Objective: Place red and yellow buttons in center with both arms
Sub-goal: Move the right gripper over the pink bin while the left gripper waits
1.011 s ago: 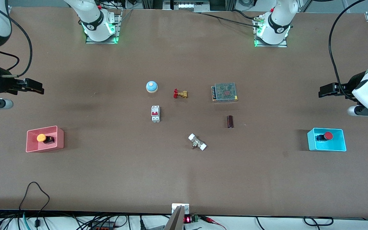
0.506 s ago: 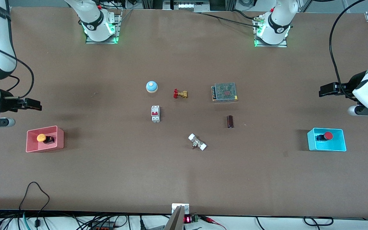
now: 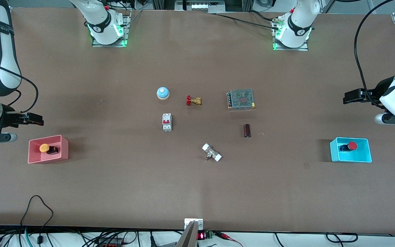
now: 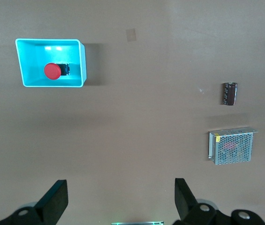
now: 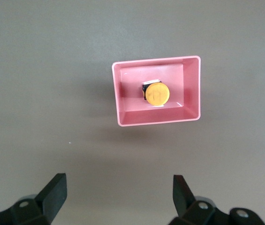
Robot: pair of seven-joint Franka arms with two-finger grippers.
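Bare tabletop (image 3: 149,192) ran nearest the front camera. Yellow button (image 3: 44,148) lay in pink bin (image 3: 65,148), red button (image 3: 352,145) in cyan bin (image 3: 333,151). Right gripper (image 3: 34,119) and left gripper (image 3: 351,96) hovered above, jaws wide, empty.

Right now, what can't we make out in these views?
- Yellow button: body mostly hidden under its cap, right wrist view.
- Red button: body largely covered by its cap in the left wrist view.
- Left hand, right hand: only finger ends show, cut off by each wrist view's edge.
- Power supply markings: too small.
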